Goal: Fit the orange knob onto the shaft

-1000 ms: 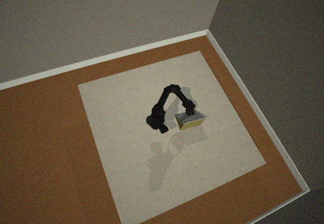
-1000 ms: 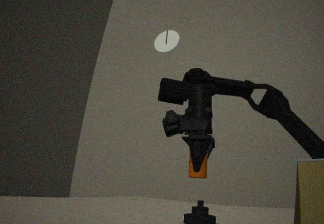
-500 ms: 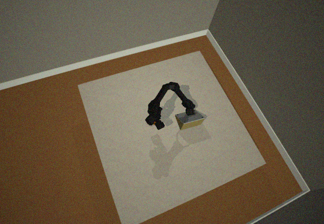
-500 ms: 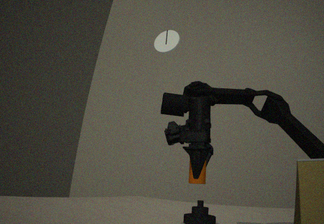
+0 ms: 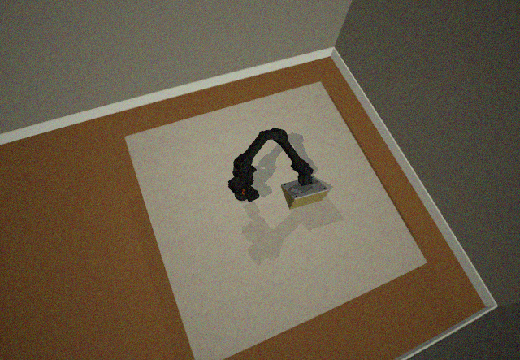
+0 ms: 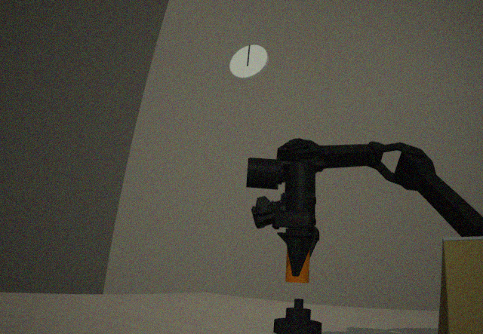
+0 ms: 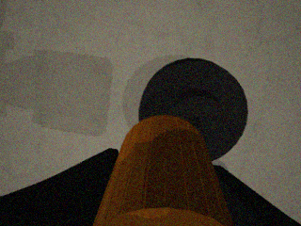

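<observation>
My gripper (image 6: 297, 268) (image 5: 243, 193) is shut on the orange knob (image 6: 290, 271) (image 7: 165, 195) (image 5: 242, 189) and holds it upright, pointing down. In the exterior view the knob hangs a short way above the dark shaft (image 6: 298, 304), which stands on the round dark pedestal (image 6: 296, 323) (image 7: 220, 97). The knob looks about in line with the shaft, with a clear gap between them. In the wrist view the knob's lower end overlaps the near edge of the pedestal. The shaft's flat side is not visible.
The arm's tan base block (image 5: 305, 197) (image 6: 462, 283) stands to the right of the pedestal. A pale mat (image 5: 210, 242) covers the brown floor (image 5: 62, 242), bounded by white edging (image 5: 419, 180). A white round wall mark (image 6: 248, 61) with a dark line is high up.
</observation>
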`<state>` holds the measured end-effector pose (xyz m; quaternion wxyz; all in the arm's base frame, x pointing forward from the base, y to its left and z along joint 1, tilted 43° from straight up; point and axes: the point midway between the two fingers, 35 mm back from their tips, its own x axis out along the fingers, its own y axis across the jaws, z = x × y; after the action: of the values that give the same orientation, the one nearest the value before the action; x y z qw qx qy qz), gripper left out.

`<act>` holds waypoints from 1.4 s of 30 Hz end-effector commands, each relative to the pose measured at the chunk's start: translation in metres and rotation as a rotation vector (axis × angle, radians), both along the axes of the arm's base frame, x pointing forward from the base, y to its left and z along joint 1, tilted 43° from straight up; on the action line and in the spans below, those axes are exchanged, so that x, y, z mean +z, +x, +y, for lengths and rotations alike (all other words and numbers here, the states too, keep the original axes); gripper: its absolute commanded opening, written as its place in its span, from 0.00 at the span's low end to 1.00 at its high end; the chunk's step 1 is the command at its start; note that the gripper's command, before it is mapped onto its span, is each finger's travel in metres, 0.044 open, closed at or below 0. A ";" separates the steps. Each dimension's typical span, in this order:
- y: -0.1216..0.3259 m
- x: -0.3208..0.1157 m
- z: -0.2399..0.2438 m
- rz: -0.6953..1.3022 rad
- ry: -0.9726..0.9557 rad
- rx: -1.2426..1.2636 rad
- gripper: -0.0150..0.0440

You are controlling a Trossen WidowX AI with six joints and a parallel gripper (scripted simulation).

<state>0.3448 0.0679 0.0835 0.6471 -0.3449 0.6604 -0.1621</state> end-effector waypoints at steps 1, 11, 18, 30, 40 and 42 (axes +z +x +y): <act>0.002 0.009 -0.012 -0.009 -0.003 0.001 0.25; 0.004 0.006 -0.025 -0.009 -0.007 0.000 0.25; 0.006 -0.007 -0.037 -0.010 -0.008 0.000 0.25; 0.007 -0.002 -0.035 -0.009 -0.008 0.001 0.25; 0.006 -0.007 -0.038 -0.009 -0.008 0.001 0.25; 0.006 -0.008 -0.039 -0.009 -0.008 0.001 0.25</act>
<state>0.3509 0.0302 0.0758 0.6479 -0.3457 0.6581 -0.1663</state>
